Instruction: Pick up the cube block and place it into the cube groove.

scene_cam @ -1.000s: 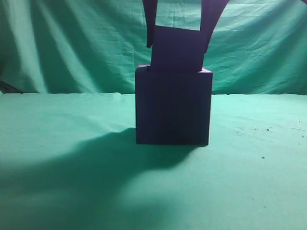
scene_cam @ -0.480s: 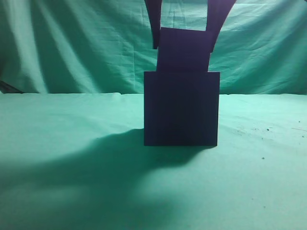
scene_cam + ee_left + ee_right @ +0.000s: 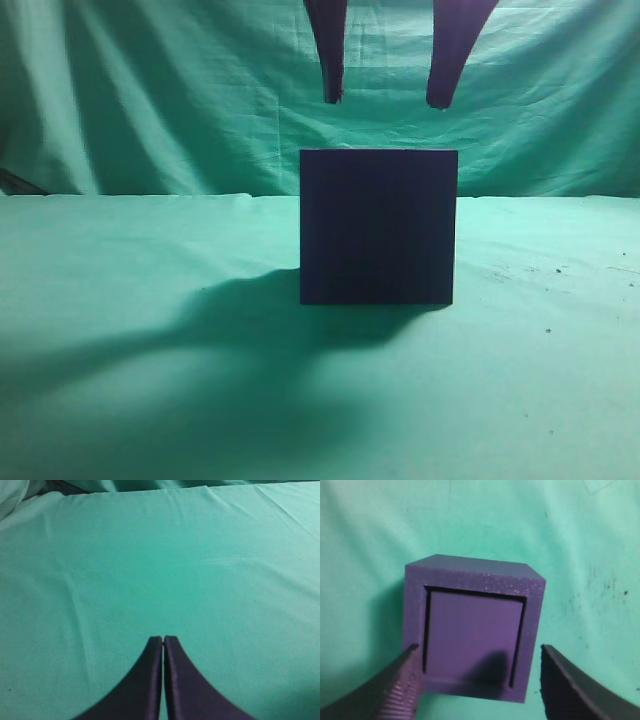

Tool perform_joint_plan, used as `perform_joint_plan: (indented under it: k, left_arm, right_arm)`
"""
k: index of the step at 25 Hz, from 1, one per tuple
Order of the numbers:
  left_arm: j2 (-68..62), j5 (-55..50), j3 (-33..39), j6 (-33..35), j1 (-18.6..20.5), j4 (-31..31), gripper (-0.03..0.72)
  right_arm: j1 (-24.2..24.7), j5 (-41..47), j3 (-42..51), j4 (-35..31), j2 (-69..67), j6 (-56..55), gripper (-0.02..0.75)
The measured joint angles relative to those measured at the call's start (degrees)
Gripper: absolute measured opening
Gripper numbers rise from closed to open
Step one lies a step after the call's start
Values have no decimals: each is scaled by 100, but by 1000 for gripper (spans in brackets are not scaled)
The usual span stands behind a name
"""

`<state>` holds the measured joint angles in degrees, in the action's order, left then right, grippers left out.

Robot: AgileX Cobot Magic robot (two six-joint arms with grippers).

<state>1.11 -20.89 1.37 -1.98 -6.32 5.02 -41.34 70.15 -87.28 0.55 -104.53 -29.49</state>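
Right wrist view: cube block (image 3: 474,636) seated inside cube groove (image 3: 532,607), lighter top face framed by pale purple rim, thin dark gap around it. Right gripper (image 3: 477,680) spread wide and empty, directly above the box, fingertips (image 3: 400,680) clear of its sides. Exterior view: same gripper (image 3: 388,98) hanging just above groove (image 3: 378,226), apart from it, on green cloth (image 3: 150,380). Left wrist view: left gripper (image 3: 163,639) pressed closed on nothing, over bare cloth.

Cube groove (image 3: 378,227) on table (image 3: 120,380) (green cloth)
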Motion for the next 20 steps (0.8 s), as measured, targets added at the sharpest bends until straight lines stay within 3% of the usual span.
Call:
perform_joint_plan:
  k: [5,10,12,20]
  left_arm:
    - [0,0,0,0,0,0,0]
    - [0,0,0,0,0,0,0]
    - [0,0,0,0,0,0,0]
    - [0,0,0,0,0,0,0]
  right_arm:
    - [0,24,-117,-59,84,613,429]
    - [0,59,-120,-123,722,824,106]
    - [0,81,-120,-123,1136,837,40]
    - [0,131,293,70,3056,879,52]
